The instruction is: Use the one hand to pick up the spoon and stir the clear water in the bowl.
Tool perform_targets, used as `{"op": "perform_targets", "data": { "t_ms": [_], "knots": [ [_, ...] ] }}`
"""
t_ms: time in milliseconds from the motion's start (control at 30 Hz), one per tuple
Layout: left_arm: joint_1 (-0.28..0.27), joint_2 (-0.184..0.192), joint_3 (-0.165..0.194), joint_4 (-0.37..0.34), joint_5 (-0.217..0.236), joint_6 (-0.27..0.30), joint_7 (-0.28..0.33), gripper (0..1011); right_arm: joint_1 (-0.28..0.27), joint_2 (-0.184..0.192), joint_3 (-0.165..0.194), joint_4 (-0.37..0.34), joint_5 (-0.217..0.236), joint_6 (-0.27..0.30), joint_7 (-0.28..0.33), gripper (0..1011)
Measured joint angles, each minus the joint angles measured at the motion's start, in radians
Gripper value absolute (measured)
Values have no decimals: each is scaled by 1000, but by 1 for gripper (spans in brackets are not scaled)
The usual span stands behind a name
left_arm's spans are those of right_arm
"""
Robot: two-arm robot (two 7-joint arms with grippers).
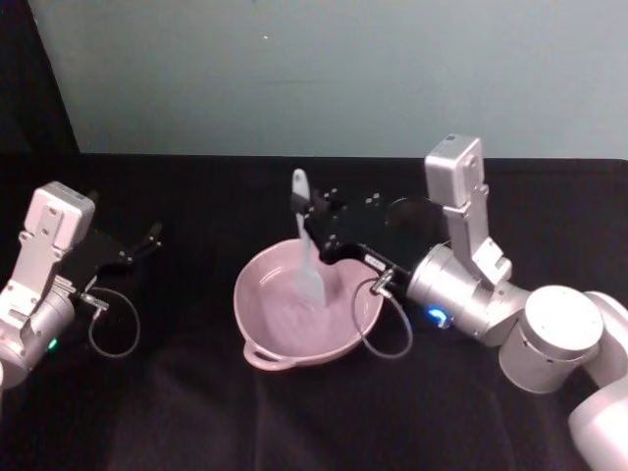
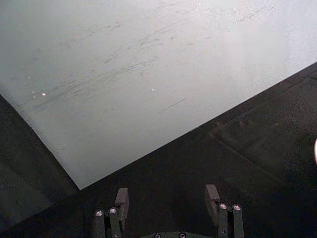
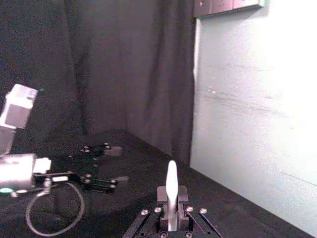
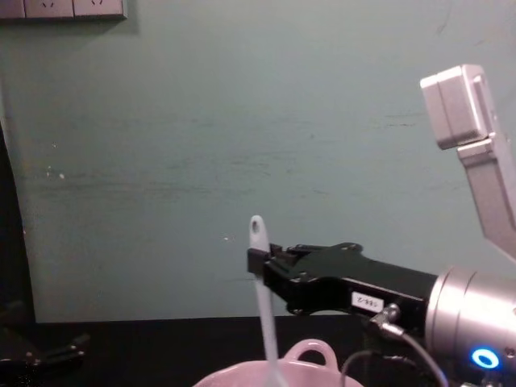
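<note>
Right gripper (image 1: 313,222) comes in from the right and hangs above the bowl (image 1: 263,329), fingers clamped on the spoon (image 1: 307,263) high on its handle, just under the oval hole. Holding it that high probably keeps the black fingers out of the water while the blade goes down. Spoon is near upright with a slight tilt, blade inside the bowl and low near the middle; cannot tell whether it touches bottom. The water is too clear to make out. Bowl sits mid-table on the black cloth (image 1: 177,412), loop handle (image 1: 268,357) toward the robot. Judged: pick-up done, stirring in hand. The upright hold should let the wrist sweep circles without knocking the rim. Left gripper (image 1: 135,245) is parked well off to the left, low over the cloth, fingers (image 2: 122,197) apart and holding nothing.
</note>
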Motion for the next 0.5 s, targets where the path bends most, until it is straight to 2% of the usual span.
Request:
{"op": "perform_targets", "data": {
  "t_ms": [167,333,500],
  "knots": [
    [0,0,0,0,0,0,0,1011,-14,22,18,-25,-5,8,-18,112],
    [0,0,0,0,0,0,0,1011,-65,53,41,-89,-1,25,-36,112],
    [0,0,0,0,0,0,0,1011,-115,73,48,-153,2,37,-44,112]
  ]
}}
